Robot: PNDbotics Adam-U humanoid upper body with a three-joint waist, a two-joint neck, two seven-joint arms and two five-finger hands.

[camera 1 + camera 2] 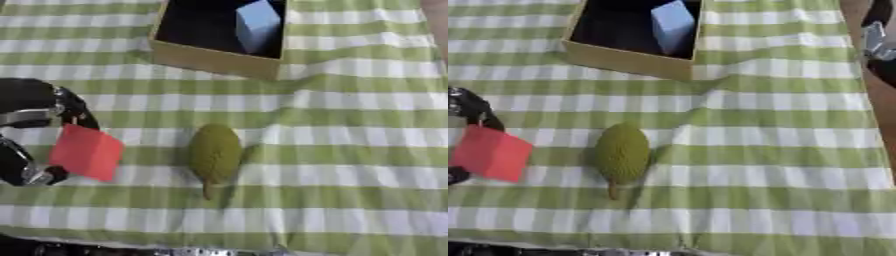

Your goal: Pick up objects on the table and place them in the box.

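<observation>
No writing, brand or label can be read on anything here. The left hand (pixel 35 130) comes in from the left edge and grasps a red block (pixel 86 152), with dark fingers (pixel 77 111) curled over its upper corner and the thumb side showing at its lower left corner; the block is tilted, and whether it touches the cloth cannot be told. Just to the right of it, apart from it, a green bumpy fruit (pixel 214 155) with a short stem at its near end lies lengthwise on the green and white checked tablecloth (pixel 350 150). Farther back stands the box (pixel 214 61), an open cardboard one with a tan outer wall and a dark inside, and 1 pale blue block (pixel 258 25) leans tilted against its right inner wall. The stretch of cloth between the fruit and the box is bare, so nothing lies between them. In the right eye view a dark and silver shape, probably the right hand (pixel 877 37), shows at the upper right edge beyond the cloth, and whether its fingers are released or clenched cannot be told.
</observation>
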